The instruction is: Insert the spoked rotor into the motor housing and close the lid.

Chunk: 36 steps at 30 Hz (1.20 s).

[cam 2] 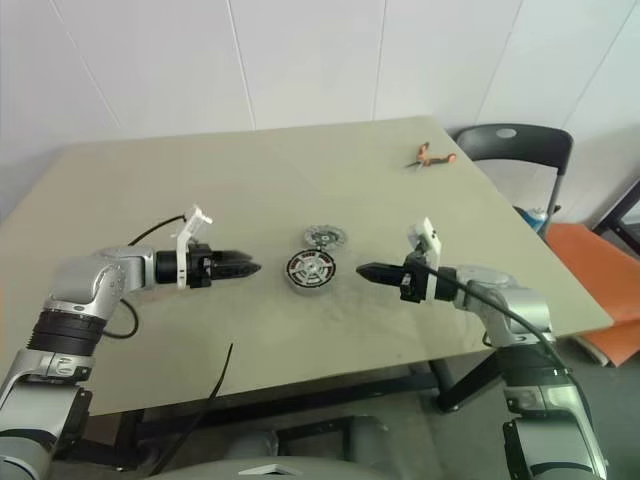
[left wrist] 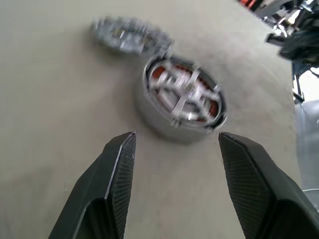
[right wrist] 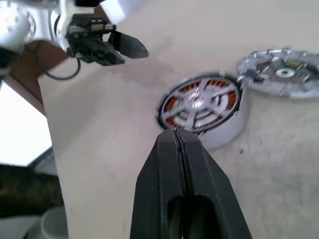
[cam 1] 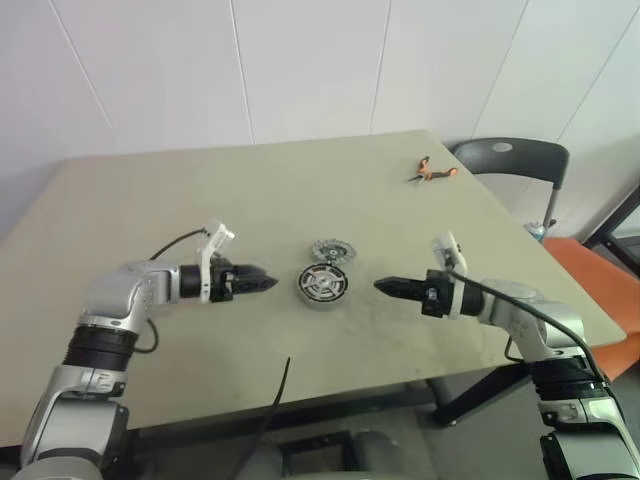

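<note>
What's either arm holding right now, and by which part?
Nothing. The left gripper has its jaws open and empty, short of the motor housing. The right gripper has its jaws shut on nothing.

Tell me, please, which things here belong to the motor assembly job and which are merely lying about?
Job in hand:
- spoked rotor, seated in the motor housing
- lid, on the table beside the housing
- left gripper, open
- right gripper, shut

Lying about:
- orange-handled tool at the table's far edge
- chair
</note>
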Available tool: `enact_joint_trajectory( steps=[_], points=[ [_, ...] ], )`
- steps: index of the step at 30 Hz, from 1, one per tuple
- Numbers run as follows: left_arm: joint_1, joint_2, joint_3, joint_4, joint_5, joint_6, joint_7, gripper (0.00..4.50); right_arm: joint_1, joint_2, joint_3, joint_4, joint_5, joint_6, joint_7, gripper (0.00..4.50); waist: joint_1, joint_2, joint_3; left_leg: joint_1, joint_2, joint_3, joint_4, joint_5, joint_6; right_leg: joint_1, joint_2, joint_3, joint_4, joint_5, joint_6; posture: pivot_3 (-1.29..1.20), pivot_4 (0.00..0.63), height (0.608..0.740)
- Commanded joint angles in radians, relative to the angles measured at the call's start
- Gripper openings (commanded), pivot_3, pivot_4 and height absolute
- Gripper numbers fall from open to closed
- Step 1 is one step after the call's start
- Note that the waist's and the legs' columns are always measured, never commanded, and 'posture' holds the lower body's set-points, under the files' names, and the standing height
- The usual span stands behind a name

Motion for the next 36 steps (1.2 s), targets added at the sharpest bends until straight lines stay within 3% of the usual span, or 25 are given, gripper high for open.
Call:
enact_joint_trajectory(
  steps=[1, 3, 8, 9, 16, 21, 24, 27, 30, 33, 36],
  points=[
    [-0.024, -0.085, 0.006, 0.006, 0.068, -0.272, 0.012, 2.44, 0.001, -0.010, -0.014, -0.011, 0.015, -0.002, 0.013, 0.00, 0.010, 0.000, 0.000, 0.000, 0.000, 0.000, 0.000, 0.000, 0.000, 0.000, 0.000, 0.000, 0.000, 0.001, -0.002, 0.00, 0.000, 0.740],
    [-0.018, -0.155, -0.008, 0.037, 0.071, -0.339, -0.004, 1.94, 0.010, -0.008, -0.009, -0.010, 0.008, -0.005, 0.007, 0.00, 0.022, 0.000, 0.000, 0.000, 0.000, 0.000, 0.000, 0.000, 0.000, -0.001, 0.000, 0.000, 0.000, 0.001, -0.002, 0.00, 0.000, 0.740],
    [-0.026, -0.276, -0.085, 0.192, 0.160, -0.505, -0.023, 0.18, 0.029, -0.007, -0.003, -0.022, 0.000, -0.006, -0.006, 0.00, 0.027, 0.000, 0.000, 0.000, -0.002, 0.004, 0.001, 0.000, 0.001, -0.001, 0.002, 0.000, 0.001, 0.000, 0.001, 0.00, 0.000, 0.740],
    [-0.037, -0.302, -0.093, 0.235, 0.179, -0.539, -0.013, 0.02, 0.033, -0.007, -0.003, -0.025, 0.000, -0.005, -0.009, 0.00, 0.026, 0.000, 0.000, 0.000, -0.002, 0.004, 0.001, 0.000, 0.001, 0.000, 0.003, 0.000, 0.002, 0.000, 0.001, 0.00, 0.000, 0.740],
    [-0.126, -0.390, -0.116, 0.463, 0.302, -0.711, 0.068, 0.02, 0.053, -0.003, -0.005, -0.044, 0.005, -0.005, -0.027, 0.00, 0.026, 0.000, 0.000, 0.000, -0.002, 0.004, 0.002, 0.000, 0.001, 0.000, 0.003, 0.000, 0.002, 0.001, 0.004, 0.00, 0.000, 0.740],
    [-0.138, -0.419, -0.120, 0.526, 0.338, -0.749, 0.098, 0.02, 0.059, 0.005, 0.003, -0.052, 0.004, -0.007, -0.038, 0.00, 0.026, 0.000, 0.000, 0.000, -0.002, 0.004, 0.002, -0.001, 0.002, 0.000, 0.003, 0.000, 0.001, 0.002, 0.004, 0.00, 0.000, 0.740],
    [-0.071, -0.376, -0.222, 0.487, 0.397, -0.616, 0.007, 0.02, 0.058, 0.005, 0.007, -0.052, 0.001, -0.009, -0.043, 0.00, 0.026, 0.000, -0.001, 0.001, -0.002, 0.004, 0.002, -0.001, 0.002, 0.001, 0.003, 0.000, 0.002, 0.002, 0.005, 0.00, 0.000, 0.740],
    [-0.005, -0.308, -0.317, 0.431, 0.486, -0.593, -0.026, 0.02, 0.056, 0.003, 0.007, -0.055, 0.000, -0.012, -0.048, 0.00, 0.022, 0.003, -0.007, 0.002, -0.002, 0.004, 0.001, -0.002, 0.005, 0.007, 0.003, 0.000, 0.001, 0.000, 0.004, 0.00, 0.000, 0.740],
    [-0.003, -0.325, -0.223, 0.376, 0.416, -0.570, 0.044, 0.02, 0.048, 0.011, 0.003, -0.059, 0.002, -0.018, -0.058, 0.00, 0.023, 0.007, -0.013, 0.006, 0.000, 0.003, 0.001, -0.004, 0.008, 0.012, 0.003, 0.000, 0.000, -0.002, 0.003, 0.00, 0.000, 0.740],
    [-0.028, -0.375, -0.051, 0.288, 0.300, -0.631, 0.159, 0.02, 0.016, 0.076, -0.019, -0.078, 0.019, -0.047, -0.118, 0.00, 0.020, 0.006, -0.011, 0.006, 0.001, 0.001, 0.003, -0.004, 0.008, 0.012, 0.003, 0.000, 0.002, -0.002, 0.003, 0.00, 0.000, 0.740],
    [-0.020, -0.367, -0.005, 0.181, 0.261, -0.643, 0.171, 0.02, -0.022, 0.124, -0.023, -0.106, 0.034, -0.047, -0.149, 0.00, 0.020, 0.006, -0.009, 0.004, 0.001, 0.000, 0.004, -0.004, 0.008, 0.008, 0.004, 0.000, 0.005, -0.002, 0.003, 0.00, 0.000, 0.740]
  ],
)
